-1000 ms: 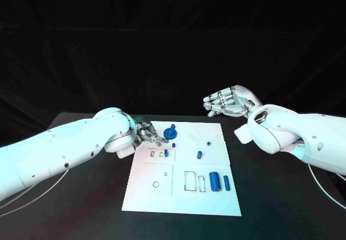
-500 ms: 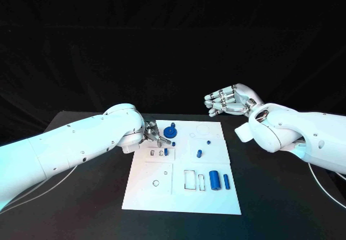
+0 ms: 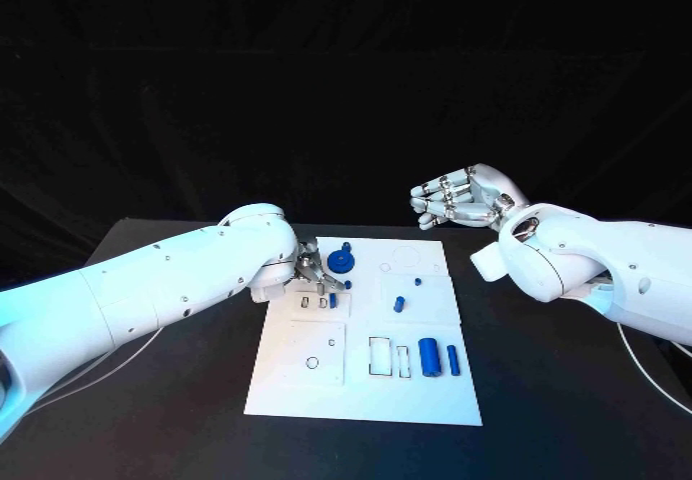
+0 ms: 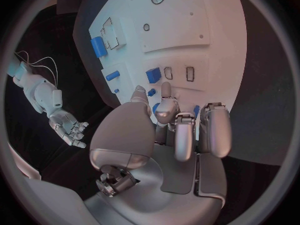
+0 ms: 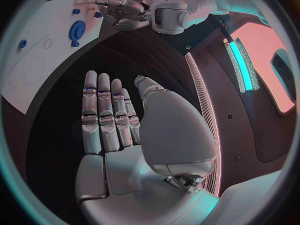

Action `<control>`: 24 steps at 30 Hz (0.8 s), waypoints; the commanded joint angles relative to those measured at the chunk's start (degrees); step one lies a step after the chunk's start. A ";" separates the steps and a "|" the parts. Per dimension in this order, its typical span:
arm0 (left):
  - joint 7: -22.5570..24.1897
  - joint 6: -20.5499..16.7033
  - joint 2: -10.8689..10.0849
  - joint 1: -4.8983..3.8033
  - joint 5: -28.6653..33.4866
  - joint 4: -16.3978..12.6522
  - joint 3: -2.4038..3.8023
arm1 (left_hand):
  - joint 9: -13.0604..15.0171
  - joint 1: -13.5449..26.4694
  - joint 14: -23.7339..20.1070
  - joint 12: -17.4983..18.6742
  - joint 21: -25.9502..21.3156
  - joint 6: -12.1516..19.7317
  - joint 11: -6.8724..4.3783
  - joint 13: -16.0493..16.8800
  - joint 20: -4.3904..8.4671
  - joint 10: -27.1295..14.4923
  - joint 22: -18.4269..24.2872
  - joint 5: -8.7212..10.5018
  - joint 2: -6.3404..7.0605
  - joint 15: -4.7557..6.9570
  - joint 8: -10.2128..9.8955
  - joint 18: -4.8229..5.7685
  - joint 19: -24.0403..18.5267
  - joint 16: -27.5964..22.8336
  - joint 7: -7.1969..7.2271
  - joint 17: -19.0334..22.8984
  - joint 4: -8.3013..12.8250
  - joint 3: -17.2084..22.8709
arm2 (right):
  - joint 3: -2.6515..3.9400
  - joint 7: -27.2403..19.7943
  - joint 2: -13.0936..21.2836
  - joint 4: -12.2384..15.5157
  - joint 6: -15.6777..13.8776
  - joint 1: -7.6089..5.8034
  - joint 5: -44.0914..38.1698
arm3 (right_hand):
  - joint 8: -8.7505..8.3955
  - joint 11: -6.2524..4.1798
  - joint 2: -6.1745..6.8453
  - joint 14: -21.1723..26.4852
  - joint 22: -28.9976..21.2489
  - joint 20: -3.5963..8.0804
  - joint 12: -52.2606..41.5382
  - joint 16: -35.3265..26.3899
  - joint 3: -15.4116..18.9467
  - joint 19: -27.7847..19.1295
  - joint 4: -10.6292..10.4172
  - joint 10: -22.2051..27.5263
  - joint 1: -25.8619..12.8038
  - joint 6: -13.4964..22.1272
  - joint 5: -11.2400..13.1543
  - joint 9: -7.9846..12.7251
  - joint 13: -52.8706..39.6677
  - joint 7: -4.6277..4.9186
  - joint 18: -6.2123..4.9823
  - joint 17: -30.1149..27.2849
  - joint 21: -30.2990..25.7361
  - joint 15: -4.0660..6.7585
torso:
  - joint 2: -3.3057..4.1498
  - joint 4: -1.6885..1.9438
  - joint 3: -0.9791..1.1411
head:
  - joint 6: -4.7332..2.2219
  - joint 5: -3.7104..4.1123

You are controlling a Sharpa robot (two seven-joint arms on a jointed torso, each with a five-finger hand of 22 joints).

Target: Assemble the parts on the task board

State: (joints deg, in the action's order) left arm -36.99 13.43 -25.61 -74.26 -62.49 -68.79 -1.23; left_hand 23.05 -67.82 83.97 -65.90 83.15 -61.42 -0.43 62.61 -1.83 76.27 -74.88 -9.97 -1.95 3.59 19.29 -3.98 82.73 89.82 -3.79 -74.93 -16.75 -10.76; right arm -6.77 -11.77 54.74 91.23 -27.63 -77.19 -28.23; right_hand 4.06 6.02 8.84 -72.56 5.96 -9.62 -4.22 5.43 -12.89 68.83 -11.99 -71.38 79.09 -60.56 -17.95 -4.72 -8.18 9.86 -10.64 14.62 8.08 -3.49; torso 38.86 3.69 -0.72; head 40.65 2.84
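The white task board [image 3: 361,385] lies in the middle of the black table. My left hand [image 3: 309,272] hovers low over the board's far left part, right beside the blue gear [image 3: 340,262]. In the left wrist view the left hand [image 4: 181,130] has curled fingers, with the thumb and one finger reaching toward a small blue peg [image 4: 152,91]. Blue shows behind those fingers, but whether they pinch anything is unclear. My right hand [image 3: 454,200] is raised beyond the board's far right corner, and its palm [image 5: 112,120] is bare with the fingers stretched out.
A blue block [image 3: 398,304] stands mid-board, and a small blue piece [image 3: 333,299] stands by the left slots. A blue cylinder [image 3: 428,358] and a thin blue bar [image 3: 453,361] lie near the board's right edge. Bare black table [image 3: 562,400] surrounds the board.
My left arm has swung inward, and its hand has shifted slightly right, closer to the gear. The right hand has stayed almost still.
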 commanded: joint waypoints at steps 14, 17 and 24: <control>-0.35 3.63 1.19 0.23 -0.14 0.63 -0.19 | 1.32 -1.23 6.03 0.22 0.51 0.83 0.07 0.10 -0.08 -0.50 -0.67 -0.12 -0.58 0.16 0.58 1.12 0.41 0.18 0.06 -15.07 0.16 0.12 | -0.06 -0.48 -0.46 -0.37 0.70 0.17 0.52 | -0.20 0.46 -0.29 0.04 0.19 -0.19 0.38 -0.72 -0.02 -0.75 0.52 0.00 -1.00 0.17 -1.23 0.11 0.34 0.50 0.45 -0.33 0.34 -0.38 | -0.09 0.05 0.10 | 0.44 0.25; -0.35 3.74 1.24 0.24 -0.13 0.67 -0.20 | 1.72 -1.79 6.03 0.22 0.59 0.97 0.07 0.16 -0.09 -0.53 -0.81 -0.13 -0.75 0.16 0.69 1.14 0.42 0.18 0.07 -15.07 0.16 0.38 | -0.07 -0.44 -0.51 -0.40 0.77 0.18 0.54 | -0.20 0.46 -0.29 0.04 0.19 -0.19 0.38 -0.72 -0.02 -0.75 0.52 0.00 -1.00 0.17 -1.23 0.11 0.34 0.50 0.45 -0.33 0.34 -0.38 | -0.06 0.05 0.10 | 0.46 0.23; -0.33 4.12 1.49 0.35 -0.04 0.94 -0.23 | 2.92 -3.94 6.03 0.42 0.71 1.49 0.05 0.19 -0.12 -0.70 -0.99 -0.23 -1.28 0.16 0.89 1.15 0.36 0.18 0.08 -15.07 0.19 1.95 | -0.09 -0.38 -0.61 -0.48 0.96 0.25 0.58 | -0.19 0.47 -0.34 0.06 0.23 -0.24 0.39 -0.91 -0.02 -0.92 0.60 0.03 -1.09 0.20 -1.58 0.13 0.45 0.51 0.44 -0.45 0.38 -0.42 | -0.07 0.09 0.07 | 0.47 0.15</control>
State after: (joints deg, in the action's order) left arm -37.25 16.23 -24.32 -73.93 -62.51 -67.85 -1.47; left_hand 25.92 -71.43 83.97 -65.84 83.65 -60.27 -0.42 62.76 -1.83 75.84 -74.92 -9.97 -3.22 3.58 19.86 -3.99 82.72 89.82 -3.70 -74.91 -16.60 -8.98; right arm -6.86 -11.74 54.19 90.76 -27.55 -76.99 -27.68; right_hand 4.06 6.11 8.37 -72.56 6.14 -9.81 -4.22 4.77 -12.98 68.23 -11.77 -71.30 78.62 -60.39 -19.18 -4.67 -7.78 10.03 -10.63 14.22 8.08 -3.49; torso 38.78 3.76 -0.63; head 41.09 3.03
